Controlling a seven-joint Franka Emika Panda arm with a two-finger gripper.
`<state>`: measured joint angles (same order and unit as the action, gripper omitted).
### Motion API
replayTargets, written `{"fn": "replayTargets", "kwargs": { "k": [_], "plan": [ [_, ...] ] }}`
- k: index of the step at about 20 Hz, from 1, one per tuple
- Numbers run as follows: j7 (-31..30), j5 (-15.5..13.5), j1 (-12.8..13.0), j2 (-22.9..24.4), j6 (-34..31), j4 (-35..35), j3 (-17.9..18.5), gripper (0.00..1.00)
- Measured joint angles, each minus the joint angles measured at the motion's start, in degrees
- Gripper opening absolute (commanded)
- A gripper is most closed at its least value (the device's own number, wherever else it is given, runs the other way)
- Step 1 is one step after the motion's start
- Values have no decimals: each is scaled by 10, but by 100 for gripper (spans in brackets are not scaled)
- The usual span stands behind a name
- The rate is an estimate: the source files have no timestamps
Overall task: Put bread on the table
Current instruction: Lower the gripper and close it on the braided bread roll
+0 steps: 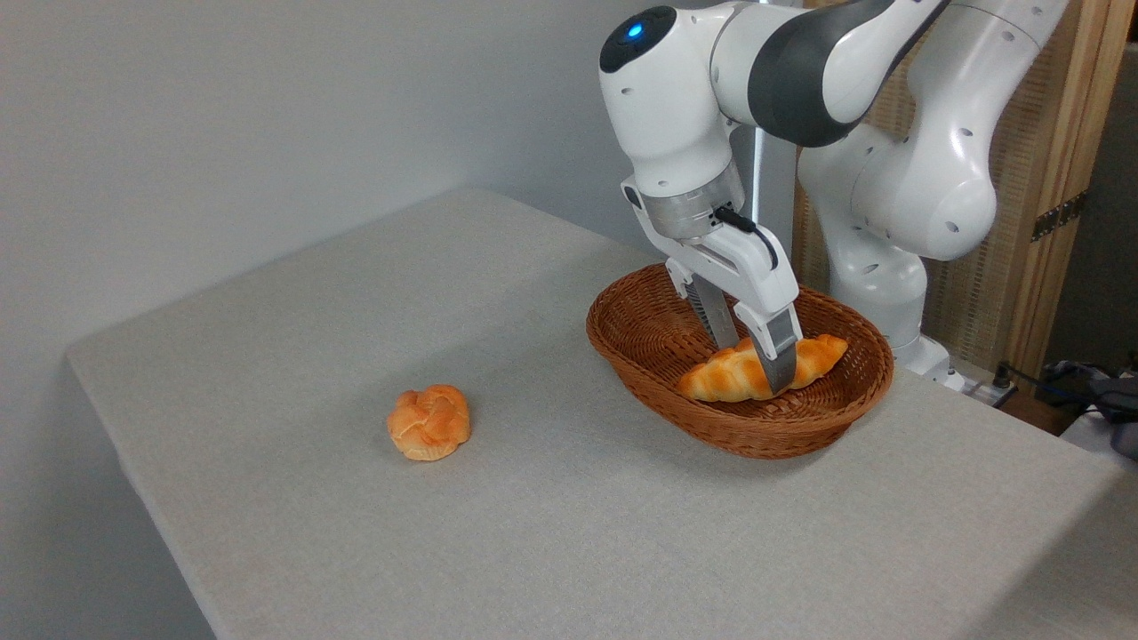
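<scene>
The bread (716,378), a long braided golden loaf, lies in the brown wicker basket (645,351) at the right of the grey table (533,533). My gripper (756,366) reaches down into the basket and straddles the middle of the loaf. One finger (779,360) is in front of the loaf and the other is behind it, its tip hidden. The jaws stand apart, about as wide as the loaf, so the gripper is open around it.
A small round knotted bun (429,421) sits on the table left of the basket. The white arm's base (889,222) stands behind the basket. The table's back right edge is close.
</scene>
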<state>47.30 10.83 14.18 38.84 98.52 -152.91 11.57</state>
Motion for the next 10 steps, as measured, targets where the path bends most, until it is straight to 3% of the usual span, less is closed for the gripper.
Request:
{"fn": "replayTargets", "kwargs": {
  "k": [10],
  "plan": [
    [3, 0, 2, 0, 0, 0, 0, 46]
  ]
}}
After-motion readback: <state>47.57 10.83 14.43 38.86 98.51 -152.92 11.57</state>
